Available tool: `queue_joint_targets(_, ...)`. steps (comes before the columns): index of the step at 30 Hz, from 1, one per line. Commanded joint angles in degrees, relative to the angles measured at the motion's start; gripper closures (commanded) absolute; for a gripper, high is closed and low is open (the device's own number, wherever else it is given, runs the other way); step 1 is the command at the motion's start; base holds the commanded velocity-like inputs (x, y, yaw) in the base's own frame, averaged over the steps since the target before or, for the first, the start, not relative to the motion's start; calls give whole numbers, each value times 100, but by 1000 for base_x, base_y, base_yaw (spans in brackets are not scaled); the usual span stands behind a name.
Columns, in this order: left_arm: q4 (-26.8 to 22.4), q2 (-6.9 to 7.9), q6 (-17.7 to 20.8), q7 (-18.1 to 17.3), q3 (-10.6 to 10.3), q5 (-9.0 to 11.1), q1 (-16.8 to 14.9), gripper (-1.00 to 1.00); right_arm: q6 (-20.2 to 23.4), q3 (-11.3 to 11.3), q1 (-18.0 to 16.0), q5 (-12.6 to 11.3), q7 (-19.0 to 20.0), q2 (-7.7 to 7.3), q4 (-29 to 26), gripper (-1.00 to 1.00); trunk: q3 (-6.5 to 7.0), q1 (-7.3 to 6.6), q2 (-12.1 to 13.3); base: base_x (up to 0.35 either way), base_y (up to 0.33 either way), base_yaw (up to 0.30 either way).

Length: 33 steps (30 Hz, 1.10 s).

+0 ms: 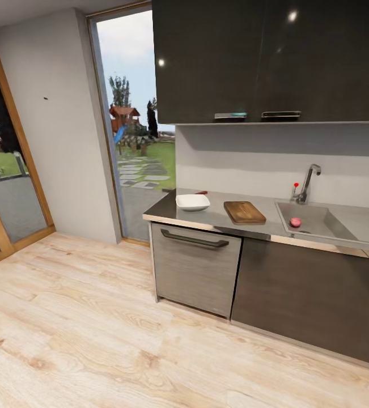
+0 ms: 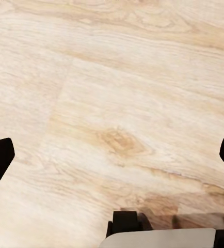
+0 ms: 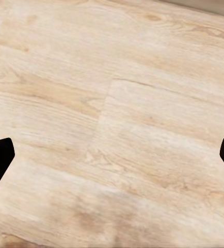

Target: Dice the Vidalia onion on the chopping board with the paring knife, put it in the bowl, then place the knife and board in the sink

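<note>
Across the room, the small pinkish Vidalia onion (image 1: 295, 222) lies in the steel sink (image 1: 320, 225) under the chrome faucet (image 1: 308, 182). The brown chopping board (image 1: 244, 212) lies flat on the grey countertop (image 1: 215, 216) left of the sink. Further left stands the white bowl (image 1: 193, 202). Just behind it a red-orange sliver shows, the paring knife's handle (image 1: 201, 192); its blade is hidden. My left gripper (image 2: 112, 155) and my right gripper (image 3: 112, 155) both hang open over bare wooden floor, far from the counter, with nothing between their fingers.
Dark cabinets (image 1: 314, 292) and a grey drawer front with a bar handle (image 1: 194, 238) stand under the countertop, dark wall cabinets (image 1: 269, 59) above. A tall glass door (image 1: 133, 124) is left of the counter. Light wooden floor (image 1: 93, 328) stretches between me and the counter.
</note>
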Motion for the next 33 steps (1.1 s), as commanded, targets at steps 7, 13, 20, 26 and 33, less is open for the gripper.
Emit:
queue_joint_targets(7, 0, 0, -17, -3, 3, 3, 1, -100, -20, 1, -3, -3, -17, 1, 20, -100, 2, 0, -3, 77, 208, -179)
queue_joint_targets(13, 0, 2, -18, -3, 3, -2, 1, -100, -19, -2, -3, -4, -17, -5, 28, -100, 15, 0, -3, 119, 261, -232)
queue_joint_targets(20, 2, 2, -18, -3, 3, -2, 1, -100, -19, 0, -3, -3, -17, -6, 33, -100, 32, 0, -3, 152, 200, -237)
queue_joint_targets(26, 8, 1, -16, -3, 3, -2, 1, -100, -22, -2, -3, -4, -17, -6, 33, -100, 47, 0, -3, 198, 23, -254)
queue_joint_targets(33, 80, 0, -10, 0, 3, -10, 1, -100, -24, -3, -3, -3, -17, -6, 36, -100, 67, 0, -3, 205, 2, -266)
